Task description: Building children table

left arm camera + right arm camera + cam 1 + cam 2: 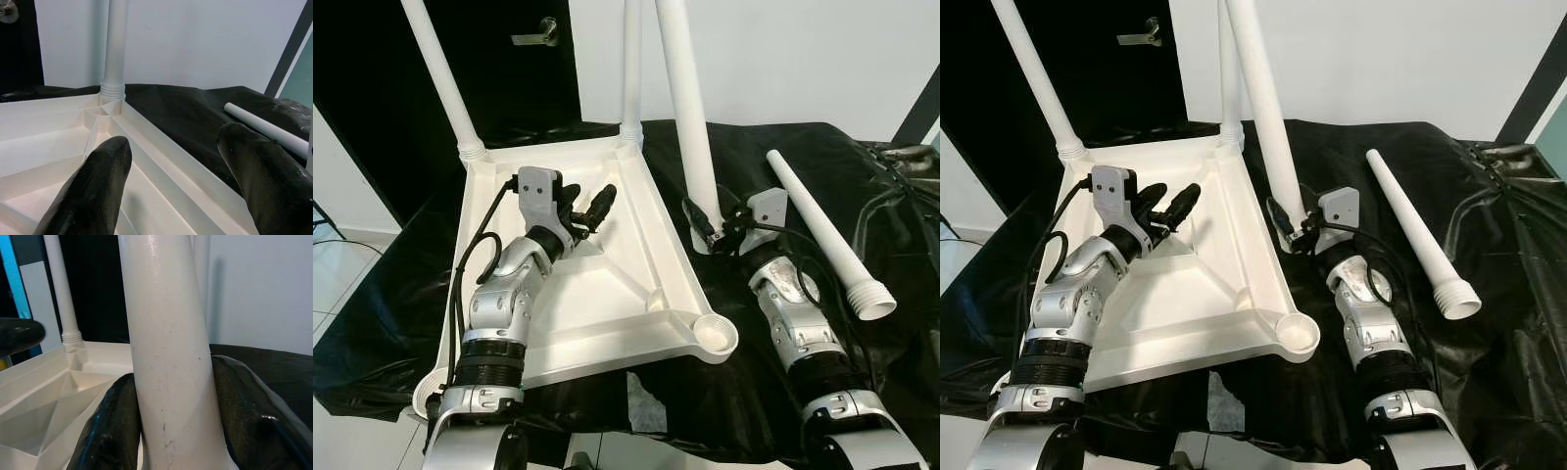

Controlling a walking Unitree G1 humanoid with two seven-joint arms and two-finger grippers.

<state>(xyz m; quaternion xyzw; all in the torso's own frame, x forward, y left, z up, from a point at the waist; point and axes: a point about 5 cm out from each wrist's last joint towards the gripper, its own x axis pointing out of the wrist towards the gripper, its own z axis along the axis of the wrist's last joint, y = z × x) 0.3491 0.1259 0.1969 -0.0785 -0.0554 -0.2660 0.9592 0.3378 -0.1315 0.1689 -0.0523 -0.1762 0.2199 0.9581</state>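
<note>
Tabletop of white moulded plastic [607,284] lies upside down on the black cloth-covered table [783,392], with two white tapered legs screwed into its far corners. The right gripper [710,235] pinches a third white plastic leg [690,117] near its lower end, beside the tabletop's right edge. The left gripper [592,211], fingers spread, hovers over the underside. A fourth white leg [822,240] lies loose near the table's right edge. Held so low, the long leg could tilt and miss the empty near-right corner socket [713,335].
</note>
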